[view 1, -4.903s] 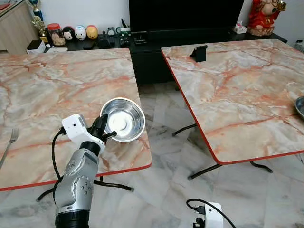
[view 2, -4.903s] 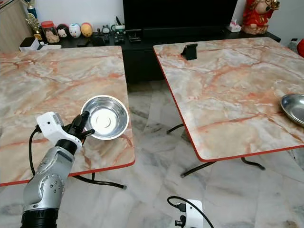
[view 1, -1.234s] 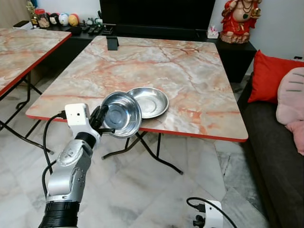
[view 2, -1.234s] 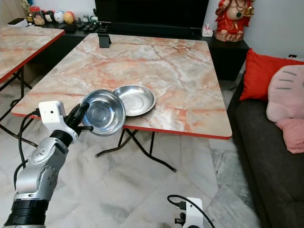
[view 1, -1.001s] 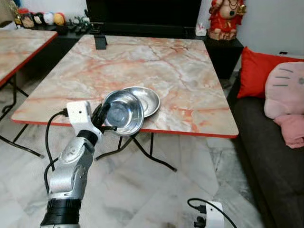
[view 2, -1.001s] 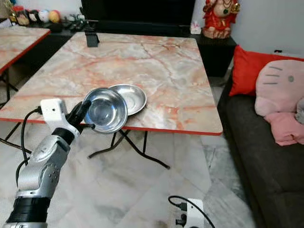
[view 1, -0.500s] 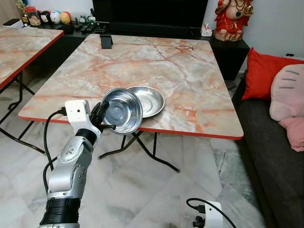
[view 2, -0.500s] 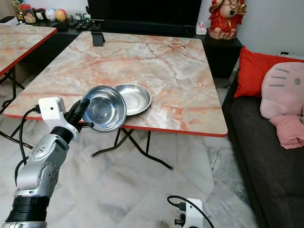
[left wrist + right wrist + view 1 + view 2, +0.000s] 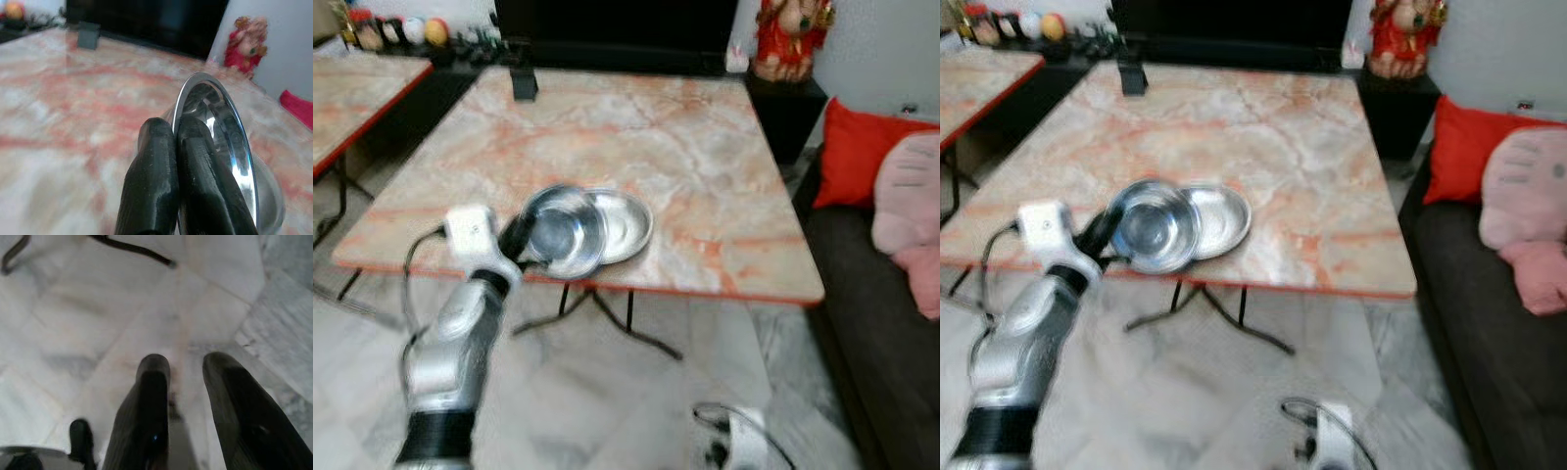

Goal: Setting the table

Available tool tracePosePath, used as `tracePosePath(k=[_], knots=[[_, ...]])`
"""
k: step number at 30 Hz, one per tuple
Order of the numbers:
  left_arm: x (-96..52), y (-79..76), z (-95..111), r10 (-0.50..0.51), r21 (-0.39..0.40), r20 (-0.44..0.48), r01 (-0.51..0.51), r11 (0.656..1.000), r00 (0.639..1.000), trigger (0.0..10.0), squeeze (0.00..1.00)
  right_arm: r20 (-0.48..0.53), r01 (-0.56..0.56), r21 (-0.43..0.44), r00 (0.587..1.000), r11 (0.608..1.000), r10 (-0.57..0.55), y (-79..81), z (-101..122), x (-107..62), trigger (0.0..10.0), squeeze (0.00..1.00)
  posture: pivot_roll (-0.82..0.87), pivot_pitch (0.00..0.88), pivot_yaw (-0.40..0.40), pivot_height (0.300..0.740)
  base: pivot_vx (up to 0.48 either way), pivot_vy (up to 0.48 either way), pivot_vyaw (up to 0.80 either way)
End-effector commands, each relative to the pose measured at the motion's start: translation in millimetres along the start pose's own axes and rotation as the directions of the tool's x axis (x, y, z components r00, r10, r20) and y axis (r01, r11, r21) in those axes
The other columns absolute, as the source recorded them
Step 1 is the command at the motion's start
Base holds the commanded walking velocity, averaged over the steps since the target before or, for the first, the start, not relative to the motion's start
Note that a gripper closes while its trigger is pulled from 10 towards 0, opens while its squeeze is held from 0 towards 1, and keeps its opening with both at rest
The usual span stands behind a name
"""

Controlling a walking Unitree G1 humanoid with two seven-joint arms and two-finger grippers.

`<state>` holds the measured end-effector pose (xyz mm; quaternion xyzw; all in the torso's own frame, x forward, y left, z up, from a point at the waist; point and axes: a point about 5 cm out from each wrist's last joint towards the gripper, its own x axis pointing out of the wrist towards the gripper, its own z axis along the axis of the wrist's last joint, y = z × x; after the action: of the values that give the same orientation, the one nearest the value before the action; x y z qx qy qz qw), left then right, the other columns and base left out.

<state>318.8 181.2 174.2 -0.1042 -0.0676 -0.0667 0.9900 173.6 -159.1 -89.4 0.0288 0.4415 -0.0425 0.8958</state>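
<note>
Ahead, through the eyes, the left gripper (image 9: 522, 242) holds a bowl (image 9: 564, 232) by its rim, tilted over the table (image 9: 705, 166) edge, overlapping a plate (image 9: 625, 223). Its wrist view shows fingers (image 9: 161, 191) clamped together on that rim, so level the bowl before setting it beside the plate. Idle, the right gripper (image 9: 187, 382) hangs with jaws apart above the floor (image 9: 88, 308).

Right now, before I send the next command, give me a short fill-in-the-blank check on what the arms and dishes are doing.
1. The steel bowl is pinched by its rim in the ____ gripper.
2. A second dish, the shallow steel plate, already lies on the ____ table.
3. The fingers of the right gripper, hanging over the floor, stand ____.
4. On the sofa beside the table sits a ____ cushion.

Missing words: left; marble-patterned; open; red
</note>
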Motion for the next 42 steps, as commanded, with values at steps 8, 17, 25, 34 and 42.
tracePosePath(k=[8,17,25,34,42], knots=[[2.5,-11.4,-1.6,-0.035,-0.018,-0.001,0.035,0.999,0.999,10.0,0.00,-0.011,0.026,0.004,1.000,1.000,-0.026,-8.8,-2.2,-0.6,10.0,0.00,0.04,0.000,-0.027,0.740,0.269,0.000,0.00],[2.7,-11.2,-1.0,-0.031,-0.020,0.003,0.031,0.999,1.000,10.0,0.00,-0.013,0.025,-0.001,1.000,1.000,-0.025,-9.1,-2.1,-0.5,10.0,0.00,0.04,0.000,-0.029,0.740,0.268,0.000,0.00],[3.3,-9.5,0.2,-0.017,-0.032,0.005,0.017,0.999,1.000,10.0,0.00,-0.015,0.023,-0.003,1.000,1.000,-0.024,-9.3,-2.2,-0.5,10.0,0.00,0.04,0.000,-0.032,0.740,0.167,0.000,0.00],[5.6,-4.8,-0.2,0.023,-0.132,-0.018,-0.025,0.991,1.000,10.0,0.00,-0.018,0.019,-0.004,1.000,1.000,-0.019,-9.2,-2.2,-0.4,10.0,0.00,0.04,0.000,-0.032,0.740,0.000,0.000,0.00],[4.9,-0.6,-12.2,0.036,-0.148,-0.145,-0.057,0.987,0.989,10.0,0.00,-0.022,0.015,-0.008,1.000,1.000,-0.015,-9.9,-2.0,-0.3,10.0,0.00,0.04,0.000,-0.037,0.740,0.000,0.000,0.00]])
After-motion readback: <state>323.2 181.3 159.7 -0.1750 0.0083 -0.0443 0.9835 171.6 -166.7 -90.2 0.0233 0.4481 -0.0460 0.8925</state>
